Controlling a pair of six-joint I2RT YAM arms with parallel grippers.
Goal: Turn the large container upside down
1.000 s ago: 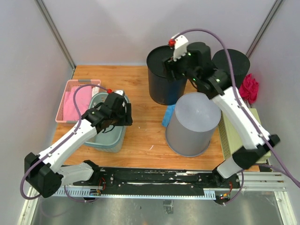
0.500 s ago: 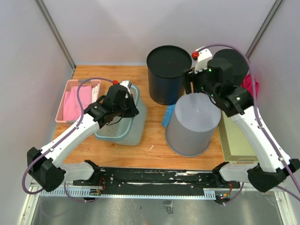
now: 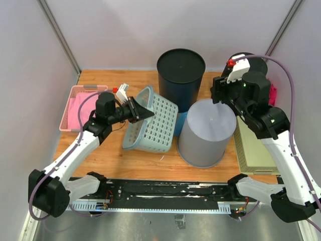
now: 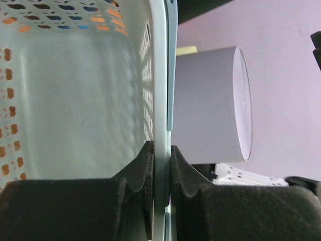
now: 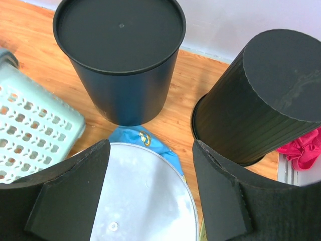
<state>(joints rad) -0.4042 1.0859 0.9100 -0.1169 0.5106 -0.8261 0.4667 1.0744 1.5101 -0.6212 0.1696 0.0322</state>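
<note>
I get bright, even, diffuse overhead light. Soft shadows under the grey bin (image 3: 206, 133) on the counter (image 3: 145, 163). Left wrist cam: basket (image 4: 75, 100) v. close, blurry. Right wrist pic sharp, wide-angle lean at edges.

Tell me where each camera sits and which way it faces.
Top external: above, behind the arms, looking down at the table; both arms show.
Left wrist: on the left gripper, looking along the basket rim it pinches; its fingers show.
Right wrist: looking down at black bins; the open right gripper frames them.
All three share the grey bin.
</note>
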